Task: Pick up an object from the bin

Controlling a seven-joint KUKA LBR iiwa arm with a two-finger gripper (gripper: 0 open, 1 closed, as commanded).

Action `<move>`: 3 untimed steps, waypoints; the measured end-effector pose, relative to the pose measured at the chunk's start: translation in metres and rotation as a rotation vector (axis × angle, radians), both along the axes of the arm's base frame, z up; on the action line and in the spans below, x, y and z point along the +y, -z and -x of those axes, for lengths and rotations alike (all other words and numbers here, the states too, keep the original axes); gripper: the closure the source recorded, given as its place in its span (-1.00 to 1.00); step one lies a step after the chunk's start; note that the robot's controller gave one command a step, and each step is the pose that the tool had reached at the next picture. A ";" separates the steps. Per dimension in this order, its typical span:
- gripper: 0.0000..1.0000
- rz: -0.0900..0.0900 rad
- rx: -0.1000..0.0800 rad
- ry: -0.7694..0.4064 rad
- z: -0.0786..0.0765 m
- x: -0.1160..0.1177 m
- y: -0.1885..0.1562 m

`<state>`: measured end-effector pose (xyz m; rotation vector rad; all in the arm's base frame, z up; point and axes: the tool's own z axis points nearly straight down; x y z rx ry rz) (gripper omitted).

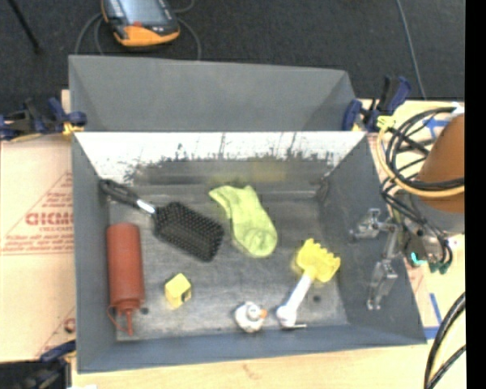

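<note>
Yellow toy with a white handle [317, 260], nearest thing to the claw, lying on the floor of the grey bin [215, 108] toward the front right corner, knobbly yellow head up by the right wall, handle slanting down toward the front wall. Hovering just right of it, over the sloping right wall: the gripper [372, 258], fingers spread, nothing between them. Looks like the approach stage, with nothing picked yet.

Best bet from here: slide left off the slope, come down over the flat floor, and straddle the white handle across its narrow width rather than the lumpy head. Worth watching the small white-and-orange toy [249, 315] near the handle's lower end, so aim higher up, close to the head.

Another option: the lime-green sock [245, 217], just left of the head, probably soft and forgiving to pinch at its crumpled middle. Farther left, well apart: black hairbrush [186, 229], little yellow block [177, 289], red cylinder [124, 266] along the left wall.

Keep the fingers clear of the right wall on the way down; easy to scrape metal there.
</note>
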<state>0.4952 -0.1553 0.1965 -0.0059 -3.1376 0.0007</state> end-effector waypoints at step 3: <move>-1.00 0.001 -0.008 -0.015 -0.012 0.051 0.089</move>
